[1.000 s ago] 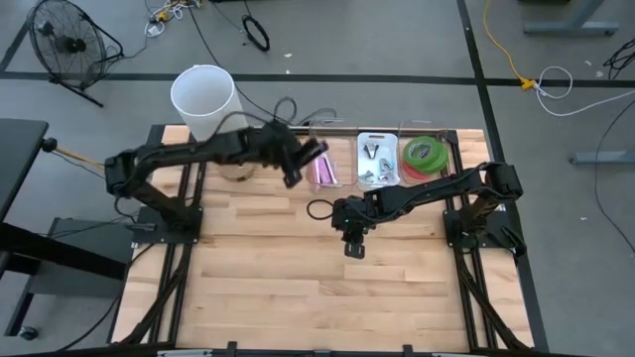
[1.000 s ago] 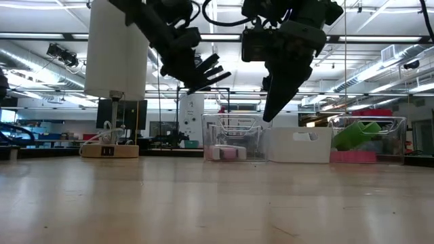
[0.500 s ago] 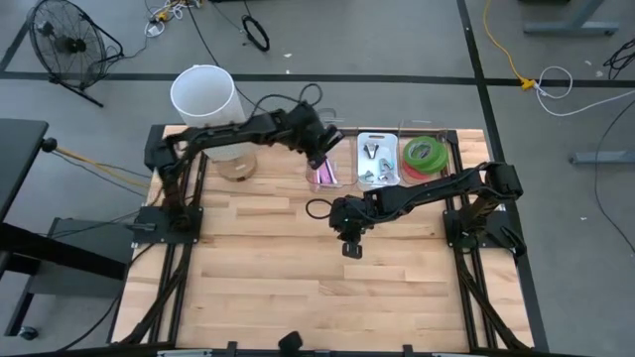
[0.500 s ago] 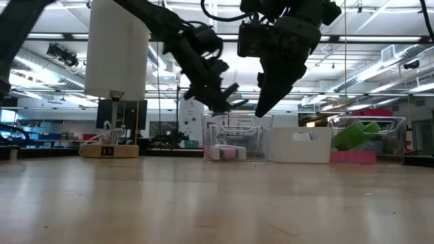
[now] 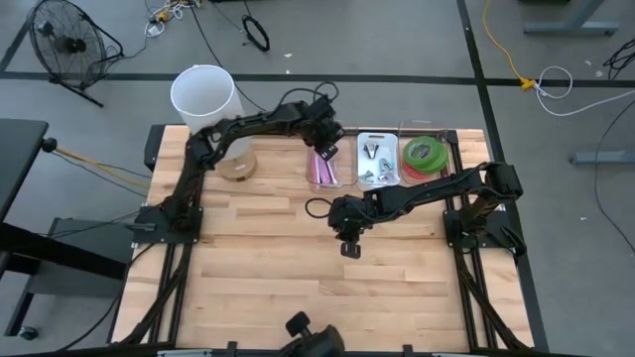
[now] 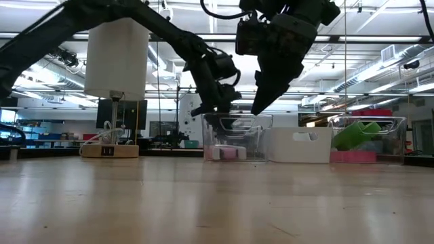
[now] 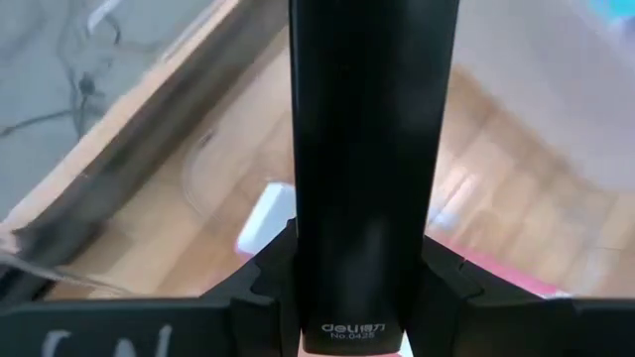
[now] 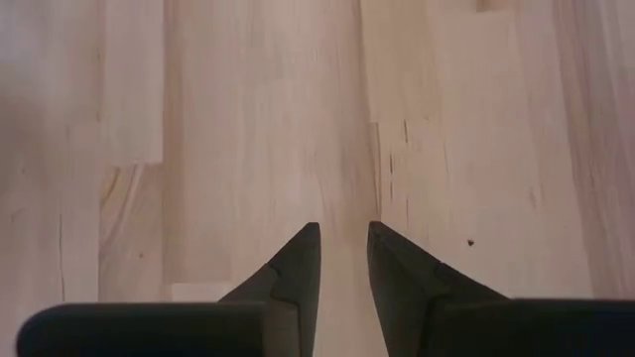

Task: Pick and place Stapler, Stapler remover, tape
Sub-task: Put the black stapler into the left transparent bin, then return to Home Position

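Note:
My left gripper (image 5: 322,149) is shut on a black stapler (image 7: 362,119) and hangs just above the clear left bin (image 6: 237,122) at the table's far edge. A pink stapler (image 5: 324,174) lies in that bin. The middle bin holds metal staple removers (image 5: 375,159). The right bin holds green tape rolls (image 5: 425,152) over a red one (image 5: 422,171). My right gripper (image 5: 347,243) hangs over the bare table in front of the bins, empty, its fingers (image 8: 298,263) drawn together with a narrow gap. My left gripper pinches the black stapler between its two fingers (image 7: 263,293), which lie on the two long sides near its labelled end (image 7: 362,322). The stapler runs out forward along the fingers. It is lifted clear, above the bin.
A tall white cylinder (image 5: 203,97) stands at the far left of the table, with a round tan base (image 5: 238,166) beside it. The wooden tabletop (image 5: 298,288) spreads in front of the bins. A black knob (image 5: 310,332) shows at the near edge.
My left gripper has swung with the black stapler toward the table's far right, from beside the white cylinder to above the left bin, and has come down toward it. My right gripper has stayed almost still.

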You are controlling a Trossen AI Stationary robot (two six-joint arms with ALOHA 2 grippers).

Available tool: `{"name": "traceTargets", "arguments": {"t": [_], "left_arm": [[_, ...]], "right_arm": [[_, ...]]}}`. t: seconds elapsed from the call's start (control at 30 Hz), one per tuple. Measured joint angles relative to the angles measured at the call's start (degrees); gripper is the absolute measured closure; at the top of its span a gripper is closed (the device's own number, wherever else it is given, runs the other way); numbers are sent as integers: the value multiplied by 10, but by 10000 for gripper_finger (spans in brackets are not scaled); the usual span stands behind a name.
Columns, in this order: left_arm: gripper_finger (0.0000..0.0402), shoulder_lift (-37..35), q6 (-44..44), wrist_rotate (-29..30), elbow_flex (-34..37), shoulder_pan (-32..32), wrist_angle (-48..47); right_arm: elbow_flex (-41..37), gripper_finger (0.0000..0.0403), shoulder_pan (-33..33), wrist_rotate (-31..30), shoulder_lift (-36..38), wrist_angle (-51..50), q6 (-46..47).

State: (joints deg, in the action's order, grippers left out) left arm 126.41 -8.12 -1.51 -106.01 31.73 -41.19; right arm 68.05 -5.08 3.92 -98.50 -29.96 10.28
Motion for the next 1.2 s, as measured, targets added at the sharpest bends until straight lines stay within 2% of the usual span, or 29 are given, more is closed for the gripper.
{"name": "traceTargets", "arguments": {"t": [0.2, 0.47, 0.67, 0.77, 0.97, 1.2], "left_arm": [[276, 20, -3, 3, -6, 6, -9], [274, 18, -9, -12, -6, 8, 36], [155, 17, -4, -15, -6, 4, 37], [125, 17, -15, -14, -6, 5, 36], [132, 6, -17, -42, -6, 5, 34], [160, -89, 48, -67, -6, 5, -27]], "right_arm": [[0, 314, 0, 0, 0, 14, -10], [0, 314, 0, 0, 0, 32, -20], [0, 314, 0, 0, 0, 33, -20], [0, 314, 0, 0, 0, 33, -20], [0, 314, 0, 0, 0, 34, -19], [0, 314, 0, 0, 0, 37, -8]]}}
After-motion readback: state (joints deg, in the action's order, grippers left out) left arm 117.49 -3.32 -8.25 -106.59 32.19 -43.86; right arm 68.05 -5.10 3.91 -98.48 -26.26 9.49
